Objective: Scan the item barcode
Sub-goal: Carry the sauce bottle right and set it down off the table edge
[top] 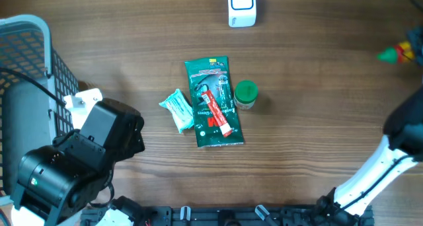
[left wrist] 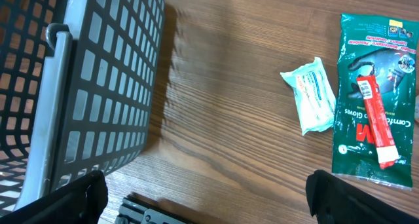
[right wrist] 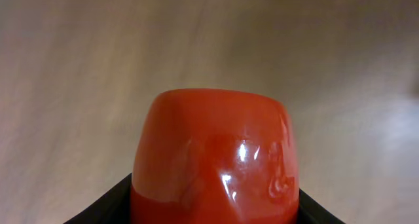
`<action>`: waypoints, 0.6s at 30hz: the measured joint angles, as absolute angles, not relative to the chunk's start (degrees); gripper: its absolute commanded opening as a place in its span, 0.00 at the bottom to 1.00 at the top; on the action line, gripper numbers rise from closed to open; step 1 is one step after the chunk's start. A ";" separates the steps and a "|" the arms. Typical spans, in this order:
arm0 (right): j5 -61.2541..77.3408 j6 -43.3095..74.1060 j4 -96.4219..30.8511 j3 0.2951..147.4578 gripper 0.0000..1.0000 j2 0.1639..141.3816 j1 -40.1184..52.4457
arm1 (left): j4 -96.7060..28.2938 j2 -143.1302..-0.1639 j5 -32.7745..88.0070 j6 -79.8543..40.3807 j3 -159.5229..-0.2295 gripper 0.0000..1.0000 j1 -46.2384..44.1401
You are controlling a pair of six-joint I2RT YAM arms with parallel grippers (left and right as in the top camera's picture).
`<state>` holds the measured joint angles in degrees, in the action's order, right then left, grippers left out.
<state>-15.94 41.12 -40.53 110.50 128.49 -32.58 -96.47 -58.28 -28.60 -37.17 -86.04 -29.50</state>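
Right gripper (right wrist: 213,214) holds red bottle (right wrist: 213,152); left gripper (left wrist: 203,192) wide, idle. Next, you likely set it down on the right.

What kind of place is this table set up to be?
Probably a mock shop checkout: a mesh shopping basket, a white scanner-like device, and packaged goods such as a green glove packet on a wooden table.

Matt wood-grain table (top: 317,120), glossy smooth red item (right wrist: 213,158), shiny plastic glove pack (top: 220,87)
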 measured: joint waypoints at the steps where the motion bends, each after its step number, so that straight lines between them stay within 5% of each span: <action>1: -16.10 40.36 -40.56 110.26 0.45 128.84 -34.41 | -96.47 -58.28 -28.60 -37.17 -86.04 1.00 -29.50; 5: -16.19 35.66 -40.75 109.84 0.49 132.51 -42.24 | -96.47 -58.28 -28.60 -37.17 -86.04 1.00 -29.50; 10: -15.90 33.36 -41.32 109.58 1.00 135.17 -46.68 | -96.47 -58.28 -28.60 -37.17 -86.04 1.00 -29.50; 18: -6.87 32.23 -43.72 112.03 1.00 131.11 -47.55 | -96.47 -58.28 -28.60 -37.17 -86.04 1.00 -29.50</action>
<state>-6.87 32.23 -43.72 112.03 131.11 -47.55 -96.47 -58.28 -28.60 -37.17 -86.04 -29.50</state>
